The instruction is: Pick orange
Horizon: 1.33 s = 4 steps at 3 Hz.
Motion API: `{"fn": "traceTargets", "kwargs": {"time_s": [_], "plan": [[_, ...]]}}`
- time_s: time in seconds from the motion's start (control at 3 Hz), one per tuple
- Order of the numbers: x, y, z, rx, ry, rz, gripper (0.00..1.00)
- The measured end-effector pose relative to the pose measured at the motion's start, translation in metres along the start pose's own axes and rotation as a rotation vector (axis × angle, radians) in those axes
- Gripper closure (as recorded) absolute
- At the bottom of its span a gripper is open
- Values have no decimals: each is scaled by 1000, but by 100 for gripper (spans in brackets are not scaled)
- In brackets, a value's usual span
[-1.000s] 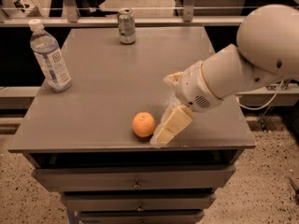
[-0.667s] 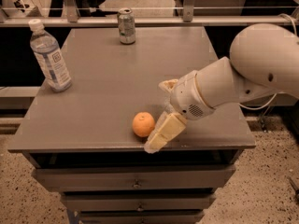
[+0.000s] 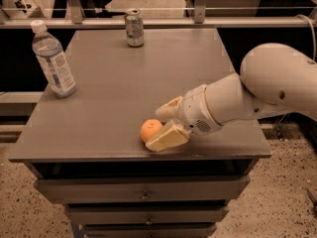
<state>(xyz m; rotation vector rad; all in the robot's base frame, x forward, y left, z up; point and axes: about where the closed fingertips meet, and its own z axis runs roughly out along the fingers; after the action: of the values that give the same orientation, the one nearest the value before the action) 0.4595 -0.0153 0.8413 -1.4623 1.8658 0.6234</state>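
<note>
The orange (image 3: pixel 149 129), small and round, lies on the grey table (image 3: pixel 124 78) near its front edge. My gripper (image 3: pixel 155 128) reaches in from the right, low over the table. It is open. One cream finger (image 3: pixel 169 108) is just behind and right of the orange, the other finger (image 3: pixel 166 137) is in front of it near the table edge. The orange sits at the mouth of the jaws, touching or almost touching the front finger. The white arm (image 3: pixel 257 95) fills the right side of the view.
A clear water bottle (image 3: pixel 53 60) stands at the table's left edge. A soda can (image 3: pixel 133 28) stands at the far middle edge. A drawer unit (image 3: pixel 143 197) sits below the tabletop. A railing (image 3: pixel 148 14) runs behind the table.
The arm has moved left toward the orange. The fingers now reach past the orange's right side, where before they stood beside it. The orange has not moved.
</note>
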Motion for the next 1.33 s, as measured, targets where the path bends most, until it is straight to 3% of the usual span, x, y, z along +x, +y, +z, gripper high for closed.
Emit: {"fn": "traceTargets", "kwargs": {"time_s": [0.67, 1.0, 1.33], "plan": [[0, -8, -11, 2, -51, 62, 87], [-13, -30, -43, 39, -147, 86, 100], [-28, -61, -84, 88, -284, 101, 100]]}}
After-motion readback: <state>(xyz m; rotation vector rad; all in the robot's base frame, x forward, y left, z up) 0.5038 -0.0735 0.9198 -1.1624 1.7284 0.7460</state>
